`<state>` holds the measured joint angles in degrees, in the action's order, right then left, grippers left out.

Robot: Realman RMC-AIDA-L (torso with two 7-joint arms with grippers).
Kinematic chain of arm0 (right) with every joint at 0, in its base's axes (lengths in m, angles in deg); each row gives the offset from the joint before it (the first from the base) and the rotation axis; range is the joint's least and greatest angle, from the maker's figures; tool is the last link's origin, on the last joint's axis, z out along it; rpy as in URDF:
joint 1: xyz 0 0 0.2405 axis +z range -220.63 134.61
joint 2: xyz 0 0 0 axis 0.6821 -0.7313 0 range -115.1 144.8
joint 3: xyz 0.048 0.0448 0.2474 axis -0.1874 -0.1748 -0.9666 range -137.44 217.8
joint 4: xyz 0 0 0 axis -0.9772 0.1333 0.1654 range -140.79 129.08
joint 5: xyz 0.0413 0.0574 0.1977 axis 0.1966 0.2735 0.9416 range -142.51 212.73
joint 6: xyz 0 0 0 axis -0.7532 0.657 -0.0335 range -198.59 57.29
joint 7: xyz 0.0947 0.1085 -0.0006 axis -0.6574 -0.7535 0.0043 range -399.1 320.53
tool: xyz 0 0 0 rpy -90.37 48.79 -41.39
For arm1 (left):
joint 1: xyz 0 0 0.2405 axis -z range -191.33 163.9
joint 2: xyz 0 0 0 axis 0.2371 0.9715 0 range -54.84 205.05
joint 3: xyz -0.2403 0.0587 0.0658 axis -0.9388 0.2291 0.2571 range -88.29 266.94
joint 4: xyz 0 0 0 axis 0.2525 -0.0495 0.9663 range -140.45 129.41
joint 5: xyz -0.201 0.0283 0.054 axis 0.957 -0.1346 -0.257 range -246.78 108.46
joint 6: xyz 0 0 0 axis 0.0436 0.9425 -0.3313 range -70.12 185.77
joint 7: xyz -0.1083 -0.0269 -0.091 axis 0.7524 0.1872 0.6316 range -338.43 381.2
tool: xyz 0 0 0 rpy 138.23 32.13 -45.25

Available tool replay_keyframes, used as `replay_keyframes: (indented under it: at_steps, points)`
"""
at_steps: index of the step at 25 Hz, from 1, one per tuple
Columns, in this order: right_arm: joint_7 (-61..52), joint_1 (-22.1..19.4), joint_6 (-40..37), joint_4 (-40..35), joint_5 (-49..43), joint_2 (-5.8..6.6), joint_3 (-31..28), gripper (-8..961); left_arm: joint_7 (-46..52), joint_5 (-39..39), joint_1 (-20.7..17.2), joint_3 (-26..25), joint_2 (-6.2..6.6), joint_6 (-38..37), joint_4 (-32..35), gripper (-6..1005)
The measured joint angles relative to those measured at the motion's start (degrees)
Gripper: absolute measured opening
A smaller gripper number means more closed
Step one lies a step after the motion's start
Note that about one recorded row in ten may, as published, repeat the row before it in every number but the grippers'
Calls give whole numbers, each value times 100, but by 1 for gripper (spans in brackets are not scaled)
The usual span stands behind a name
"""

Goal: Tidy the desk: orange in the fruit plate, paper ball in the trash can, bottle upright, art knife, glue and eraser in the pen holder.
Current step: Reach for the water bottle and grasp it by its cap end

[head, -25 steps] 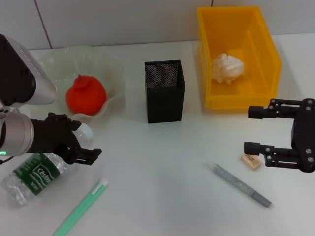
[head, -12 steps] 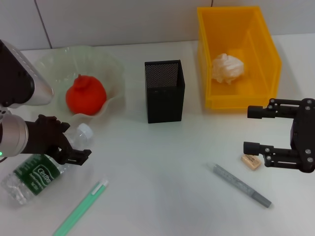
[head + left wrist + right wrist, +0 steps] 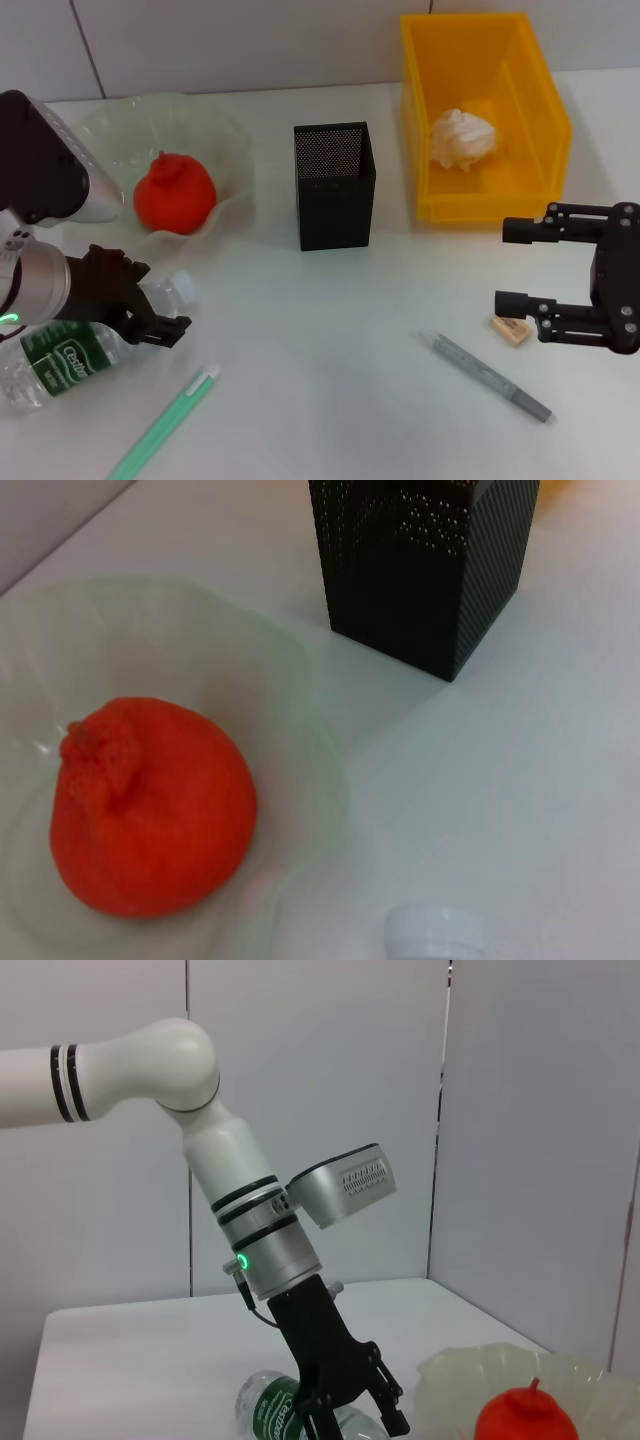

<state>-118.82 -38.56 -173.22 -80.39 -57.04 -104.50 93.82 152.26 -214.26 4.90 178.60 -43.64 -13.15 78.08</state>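
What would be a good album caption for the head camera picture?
Left tool around the lying bottle; orange already in its plate.

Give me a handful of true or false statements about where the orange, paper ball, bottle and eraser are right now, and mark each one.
1. The orange sits in the fruit plate. True.
2. The paper ball lies on the desk beside the trash can. False: it is inside the trash can.
3. The bottle stands upright. False: it lies on its side, with the left gripper at its neck.
4. The eraser is on the desk near the right gripper. True.
5. The grey pen is in the pen holder. False: it lies on the desk.
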Motion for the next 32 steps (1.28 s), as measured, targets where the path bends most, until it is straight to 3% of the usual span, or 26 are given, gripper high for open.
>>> replay_keyframes:
  at_steps: [32]
  points:
    - [-36, 18, -8, 8, 5, 0, -3, 651, -57, -48, 380, 160, 8, 294, -517, 817]
